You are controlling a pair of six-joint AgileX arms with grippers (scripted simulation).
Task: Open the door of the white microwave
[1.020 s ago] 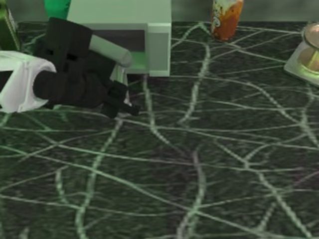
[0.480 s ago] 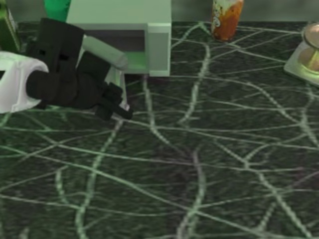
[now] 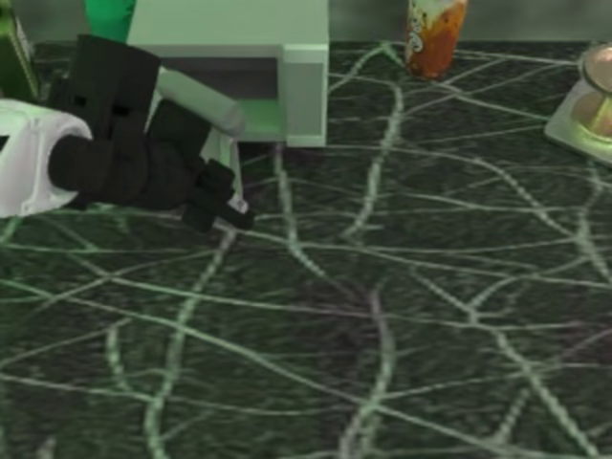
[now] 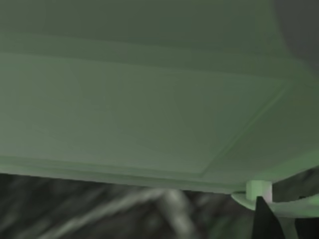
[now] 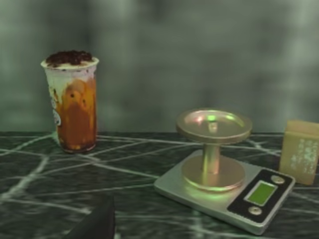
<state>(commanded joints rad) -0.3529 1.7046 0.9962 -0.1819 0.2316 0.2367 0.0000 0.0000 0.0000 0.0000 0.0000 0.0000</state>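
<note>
with one door [image 3: 218,143] ajar, one left gripper [image 3: 229,206] beside it.

Left arm [image 3: 115,153] reaches in from the table's left edge, forearm lying low and level. Left gripper [image 3: 225,206] points right, fingers closed on the door's edge.

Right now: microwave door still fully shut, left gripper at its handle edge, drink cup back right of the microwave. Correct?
Not quite. The door is swung open: the top view shows it angled out from the white microwave. The left gripper at its handle edge and the drink cup back right are correct.
</note>
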